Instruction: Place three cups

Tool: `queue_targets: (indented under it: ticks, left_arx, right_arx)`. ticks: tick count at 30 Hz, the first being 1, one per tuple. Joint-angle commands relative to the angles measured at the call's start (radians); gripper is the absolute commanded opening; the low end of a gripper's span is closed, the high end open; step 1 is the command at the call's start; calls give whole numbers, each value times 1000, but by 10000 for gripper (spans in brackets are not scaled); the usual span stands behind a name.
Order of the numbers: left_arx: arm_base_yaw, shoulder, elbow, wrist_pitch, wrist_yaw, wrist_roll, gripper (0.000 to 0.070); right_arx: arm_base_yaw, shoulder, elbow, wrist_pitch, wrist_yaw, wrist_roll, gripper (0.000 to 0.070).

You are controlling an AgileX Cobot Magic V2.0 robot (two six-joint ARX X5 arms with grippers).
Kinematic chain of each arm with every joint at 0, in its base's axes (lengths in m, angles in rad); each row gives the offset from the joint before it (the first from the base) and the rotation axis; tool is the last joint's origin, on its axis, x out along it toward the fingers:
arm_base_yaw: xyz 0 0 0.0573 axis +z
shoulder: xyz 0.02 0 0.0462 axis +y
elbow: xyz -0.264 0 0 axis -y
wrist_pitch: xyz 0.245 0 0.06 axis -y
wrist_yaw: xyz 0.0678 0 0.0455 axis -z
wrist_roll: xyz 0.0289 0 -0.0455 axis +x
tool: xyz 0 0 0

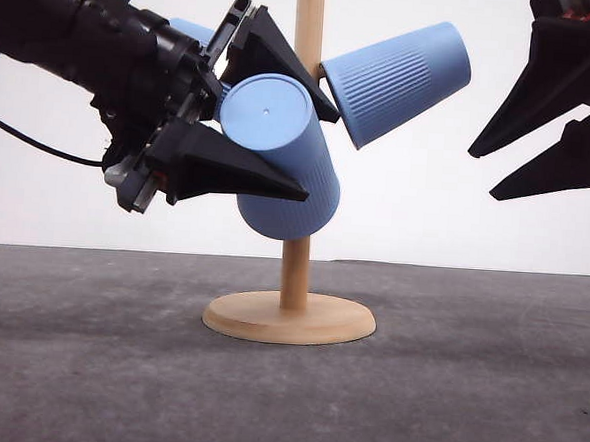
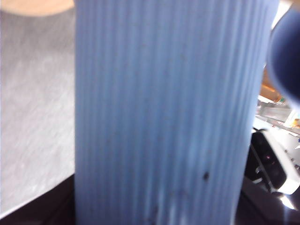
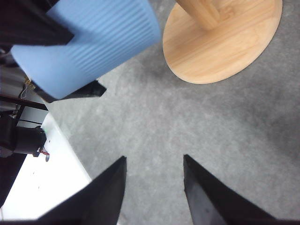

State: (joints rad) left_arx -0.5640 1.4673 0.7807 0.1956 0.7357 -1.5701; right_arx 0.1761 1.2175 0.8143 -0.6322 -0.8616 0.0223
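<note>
Left gripper jaws pinching one cup, second cup on wooden stand — right gripper jaws spread

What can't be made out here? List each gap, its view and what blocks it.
- Third cup, front view: just a sliver shows behind the left gripper; how it sits is hidden.
- Held cup, front view: its mouth faces away, so whether it has reached a peg on the wooden stand is unclear.
- Right gripper, front view: cut off by the frame edge.
- Held cup's ends, left wrist view: blurred and cropped.
</note>
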Motion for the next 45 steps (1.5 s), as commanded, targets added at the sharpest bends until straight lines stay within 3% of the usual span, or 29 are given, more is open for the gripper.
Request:
queue_targets:
  ticks: [1,4,6,14,17,21,24,26,29,33,35,38,45]
  left_arx:
    - [6,8,10,28,-3,-9,396]
    - [13,11,10,30,-5,7,542]
    - [17,11,10,29,0,30,600]
    - [5,6,10,23,157,56,647]
    - [-8,-23,10,-49,167,102,647]
    - [-19,-93,10,-240,162,248,642]
    - [-19,-179,10,-404,115,422,629]
    - [-19,-248,10,-498,42,532,618]
    - [-7,-371,10,-620,-118,690,546]
    - [45,-520,10,-705,-273,878,544]
    - [93,-574,10,-727,-294,955,545]
    - [190,-621,9,-757,-295,1053,545]
    - [421,-633,7,-844,-298,1306,544]
  right_arx:
    - [3,9,12,3,-2,-16,244]
    - [3,9,12,2,-2,-16,244]
    - [3,9,12,2,-2,-16,244]
    - [3,9,12,-2,-2,-15,244]
    - [3,9,12,-9,-2,-16,244]
    - [3,9,12,-11,-2,-20,244]
    - [3,9,12,-13,-2,-29,244]
    - [3,9,12,-12,-2,-32,244]
    - [3,9,12,-13,-2,-42,244]
    - [3,7,12,-14,10,-70,261]
    - [3,-3,12,-22,55,-91,300]
    - [3,-55,12,-48,249,-120,356]
    - [3,-272,10,-91,608,-140,361]
